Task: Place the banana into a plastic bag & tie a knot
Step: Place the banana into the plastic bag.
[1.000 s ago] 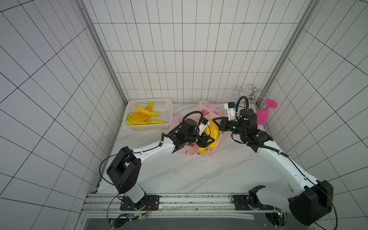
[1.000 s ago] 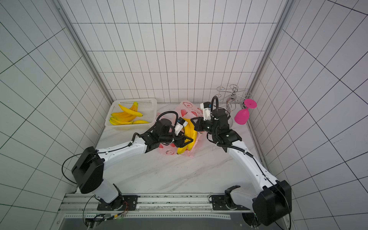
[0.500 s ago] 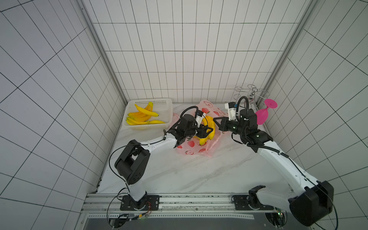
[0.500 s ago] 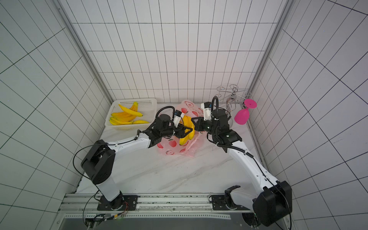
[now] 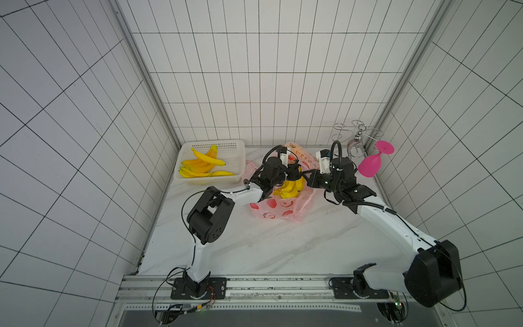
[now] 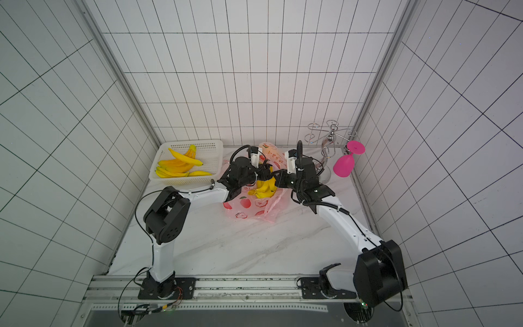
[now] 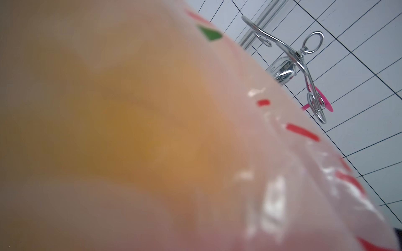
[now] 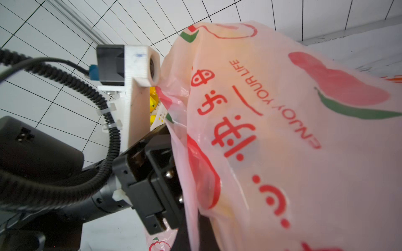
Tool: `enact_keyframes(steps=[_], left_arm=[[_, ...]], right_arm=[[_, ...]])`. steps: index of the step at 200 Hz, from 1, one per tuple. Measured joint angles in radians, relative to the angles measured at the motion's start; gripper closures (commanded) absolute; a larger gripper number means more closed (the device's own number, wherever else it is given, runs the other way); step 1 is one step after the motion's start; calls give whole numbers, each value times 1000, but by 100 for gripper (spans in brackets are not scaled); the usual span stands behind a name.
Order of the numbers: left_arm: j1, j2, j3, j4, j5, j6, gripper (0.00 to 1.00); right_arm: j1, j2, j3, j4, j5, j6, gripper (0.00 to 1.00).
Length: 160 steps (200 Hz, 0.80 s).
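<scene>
The left arm (image 5: 240,194) and right arm (image 5: 390,223) have white links, black joints, ribbed black cable (image 8: 108,121) and white camera mounts (image 8: 137,65).

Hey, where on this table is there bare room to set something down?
The wide marble stretch between the plastic bag and the front rail is bare. The back is crowded: banana basket, the bag, and the glass rack with its pink glass.

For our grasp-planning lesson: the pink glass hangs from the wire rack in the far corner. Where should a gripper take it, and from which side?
Grip the pink glass around its bowl, coming from the table side. It hangs upside down by its foot from the wire rack, so the bowl is free below; the wall behind and the rack above probably block other approaches.
</scene>
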Motion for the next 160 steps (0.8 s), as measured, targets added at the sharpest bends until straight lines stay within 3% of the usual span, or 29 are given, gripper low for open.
enact_keyframes(steps=[33,74,115,160], left_arm=[[2,44,89,-107,-48,-27,19],[4,-34,46,-204,-82,-7,18],[-2,-269,-147,-320,-80,36,20],[-7,-623,-362,-447,-92,111,20]], right_arm=[[-38,4,0,1,24,0,100],[-100,30,1,3,33,0,100],[-117,54,2,3,26,-1,100],[-127,61,2,4,11,-5,100]])
